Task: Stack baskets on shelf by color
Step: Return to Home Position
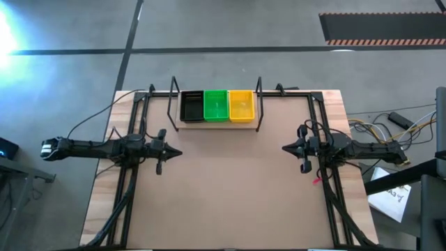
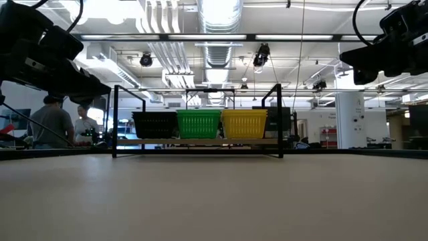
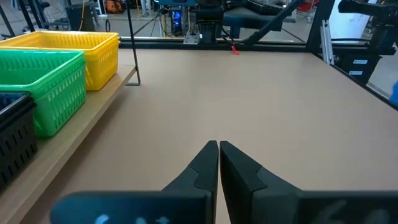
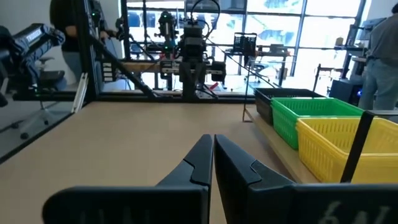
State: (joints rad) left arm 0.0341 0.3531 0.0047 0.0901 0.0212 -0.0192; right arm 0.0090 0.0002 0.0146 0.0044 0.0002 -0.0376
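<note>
Left gripper (image 3: 219,144) has its fingers pinched together over the bare table (image 3: 261,93). Black basket (image 3: 12,134), green basket (image 3: 43,81) and yellow basket (image 3: 74,53) sit in a row on the shelf (image 3: 81,118).

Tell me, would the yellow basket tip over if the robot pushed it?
Probably it would slide, not tip: the yellow basket looks wide and low on the shelf. Its walls are full of holes, so it is likely light. It looks like stiff plastic, so it should keep its shape. The left gripper and right gripper hang shut, away from it.
</note>
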